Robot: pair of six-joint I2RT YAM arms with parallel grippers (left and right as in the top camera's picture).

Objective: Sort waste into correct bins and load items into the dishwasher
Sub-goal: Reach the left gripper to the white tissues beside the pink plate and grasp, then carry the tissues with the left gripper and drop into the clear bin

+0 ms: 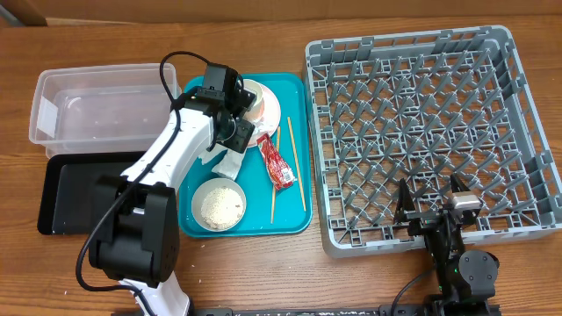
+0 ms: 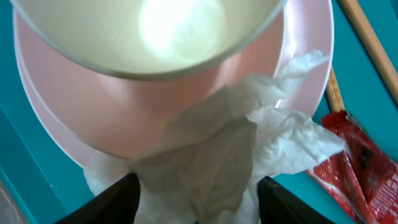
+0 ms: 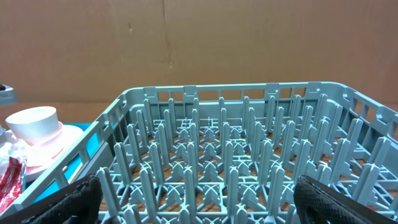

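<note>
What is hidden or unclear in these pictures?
Overhead: the left arm hides part of the napkin and pink plate.
Left wrist: the white cup is blurred, cut off by the top edge.
Right wrist: the bottom edge cuts off the right gripper.

Overhead camera: fixed above table (image 1: 263,263), looks straight down, far enough to take in whole layout, with dish rack (image 1: 430,132), teal tray (image 1: 294,92) and both my arms.

Left wrist camera: points down, very close over pink plate (image 2: 305,68) and napkin (image 2: 249,143); my fingers (image 2: 121,202) at bottom edge.

Right wrist camera: low at rack's near side, faces level across pegs toward cardboard wall (image 3: 199,43).

All three views share plate and red packet (image 2: 354,162).
</note>
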